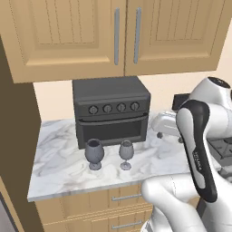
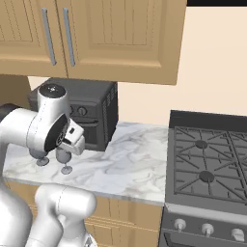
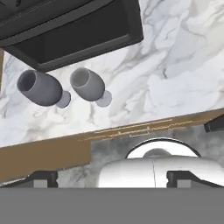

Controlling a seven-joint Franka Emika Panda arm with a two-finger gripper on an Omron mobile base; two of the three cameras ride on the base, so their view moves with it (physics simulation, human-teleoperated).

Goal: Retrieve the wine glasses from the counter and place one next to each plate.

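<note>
Both wine glasses, the wider glass (image 1: 94,152) and the slimmer glass (image 1: 126,153), were found upright on the counter (image 1: 59,167) before the toaster oven (image 1: 111,111). The gripper (image 3: 111,177), jaws spread wide and empty, was held above, the slimmer glass lying nearer.

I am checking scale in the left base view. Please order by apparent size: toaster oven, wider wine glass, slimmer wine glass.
1. toaster oven, clearly largest.
2. wider wine glass.
3. slimmer wine glass, only slightly smaller; both stand side by side, so nearness hardly matters.
</note>
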